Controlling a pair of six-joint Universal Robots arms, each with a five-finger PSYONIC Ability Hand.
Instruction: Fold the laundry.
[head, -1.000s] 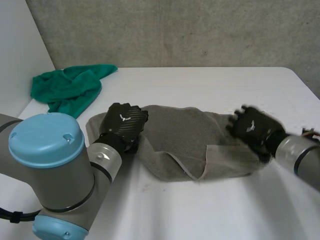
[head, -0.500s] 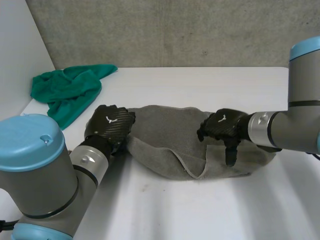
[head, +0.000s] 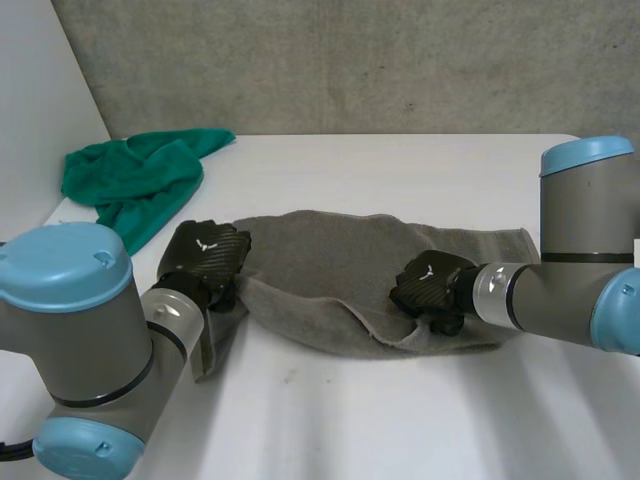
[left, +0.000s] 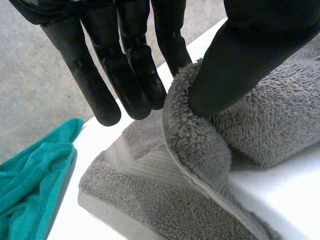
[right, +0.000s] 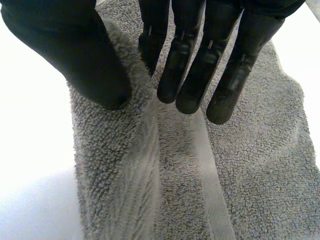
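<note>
One grey towel (head: 330, 265) lies rumpled mid-table (head: 400, 170). Left hand (head: 205, 255), at the towel's left end: straight fingers (left: 131, 75) and thumb pinch a raised fold. Right hand (head: 428, 285), at the near edge: fingers (right: 192, 75) and thumb pinch a towel ridge. One green cloth (head: 135, 180) lies bunched at the far left corner.

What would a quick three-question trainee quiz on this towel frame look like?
1. True or false: the left hand pinches the grey towel between thumb and fingers.
2. Where is the green cloth? A: on the table, apart from the grey towel. B: under the grey towel. C: draped over an arm.
3. Which is nearer the green cloth, the left hand or the right hand?
Key: 1 true; 2 A; 3 left hand.
</note>
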